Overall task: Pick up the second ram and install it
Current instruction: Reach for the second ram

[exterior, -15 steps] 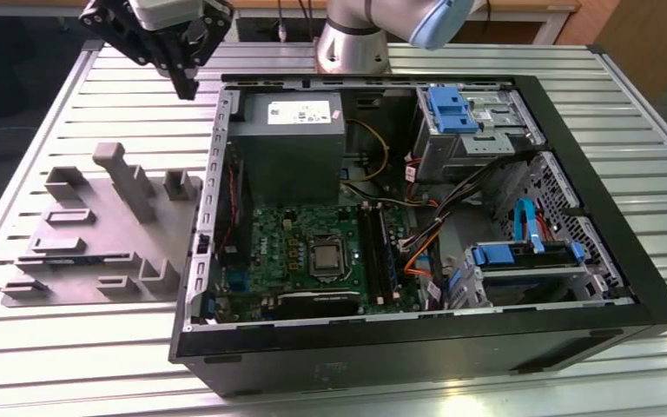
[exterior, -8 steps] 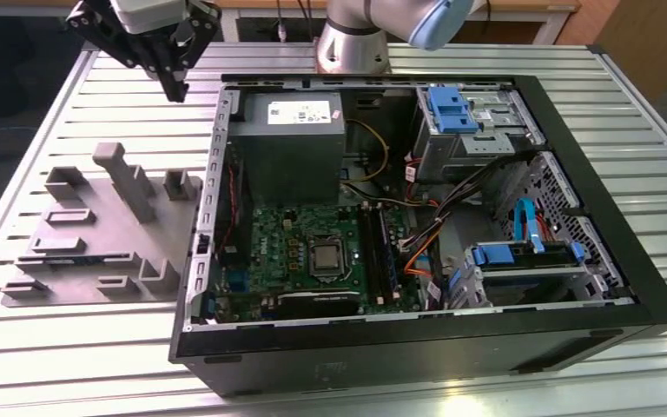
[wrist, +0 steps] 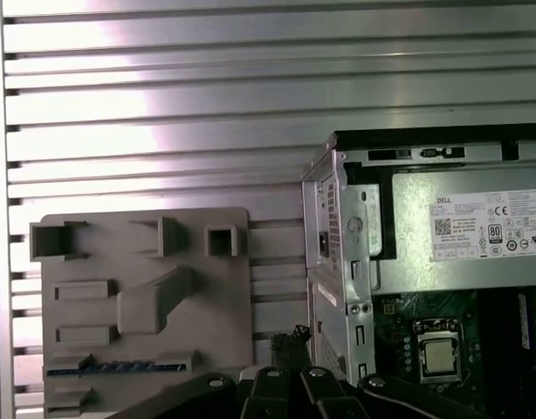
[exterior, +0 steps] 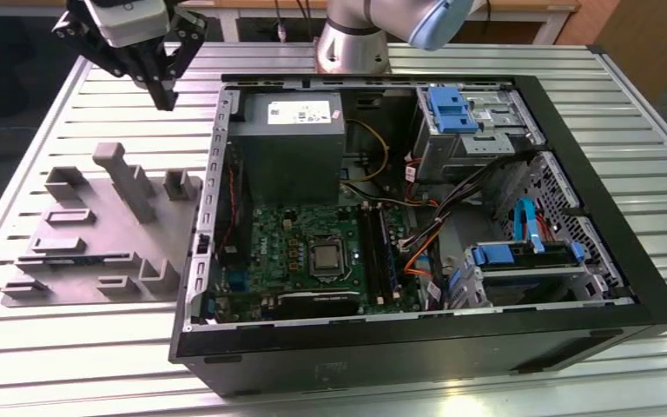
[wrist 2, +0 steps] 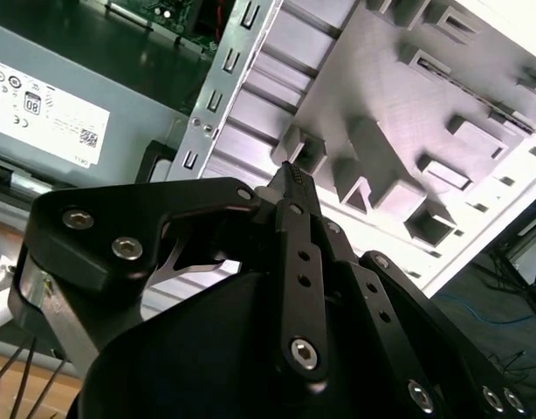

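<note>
thin blue ram (wrist: 115, 367), seemingly edge-on, in grey holder (wrist: 217, 305)

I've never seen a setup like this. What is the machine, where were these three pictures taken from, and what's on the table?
It's a robot arm at a slatted metal table. One picture comes from a camera off the arm; the other two come from cameras riding near its wrist, looking past its jaws. On the table lies an open computer case, showing the green motherboard and grey power supply. Beside it sits a grey holder tray. The memory stick seems to be the thin blue-green strip in one tray slot. The jaws hang above the table near the tray, closed and holding nothing.
</note>
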